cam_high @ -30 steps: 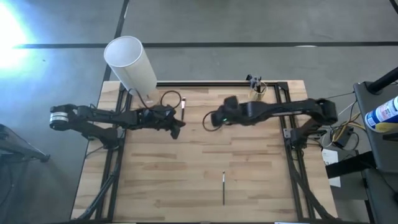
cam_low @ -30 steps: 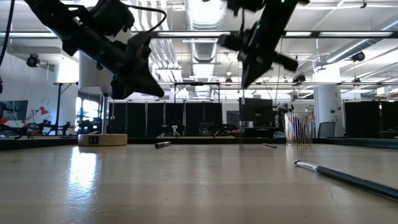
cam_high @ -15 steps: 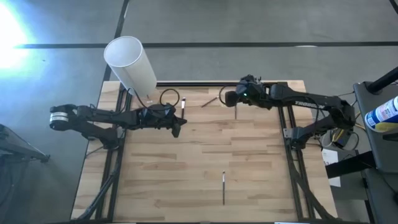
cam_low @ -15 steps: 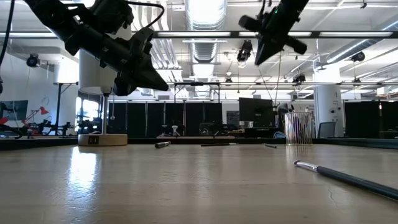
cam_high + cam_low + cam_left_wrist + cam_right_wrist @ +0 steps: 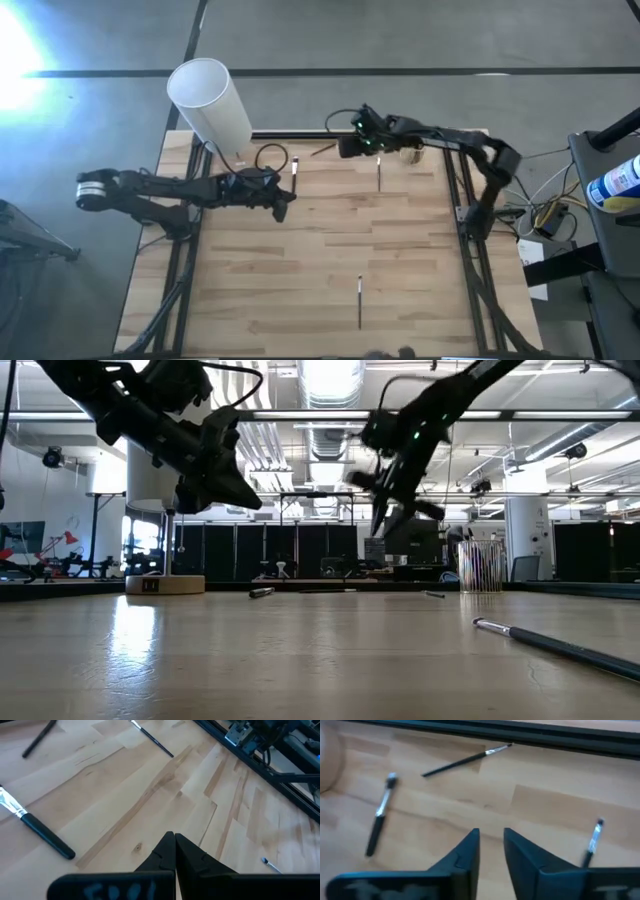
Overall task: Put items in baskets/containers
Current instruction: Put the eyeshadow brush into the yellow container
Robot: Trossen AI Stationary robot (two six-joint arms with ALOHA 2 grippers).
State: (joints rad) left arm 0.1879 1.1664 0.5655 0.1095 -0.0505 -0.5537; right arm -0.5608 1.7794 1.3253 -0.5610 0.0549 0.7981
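Note:
Several thin brush-like sticks lie flat on the wooden table: one (image 5: 297, 173) just beyond my left gripper (image 5: 284, 199), a thin dark one (image 5: 322, 149) by the far edge, one (image 5: 379, 172) near my right arm, one (image 5: 360, 300) toward the near edge. The small yellowish clear cup (image 5: 413, 153) stands at the far right, partly behind my right arm; in the low view the cup (image 5: 482, 565) holds sticks. My left gripper (image 5: 175, 840) is shut and hovers above the table. My right gripper (image 5: 491, 839), open by a narrow gap, hangs over the far edge near the dark stick (image 5: 465, 760).
A tall white cylinder (image 5: 210, 100) stands tilted at the far left corner, with a black cable loop (image 5: 274, 158) beside it. A black frame rail (image 5: 300, 135) runs along the far edge. Bare wood fills the table's middle and near half.
My right gripper has swung from above the table's middle to the far edge, then leftward along it, its arm now stretched along the far rail. The thin dark stick lies closer to the far edge than half a second ago. My left arm has kept nearly still.

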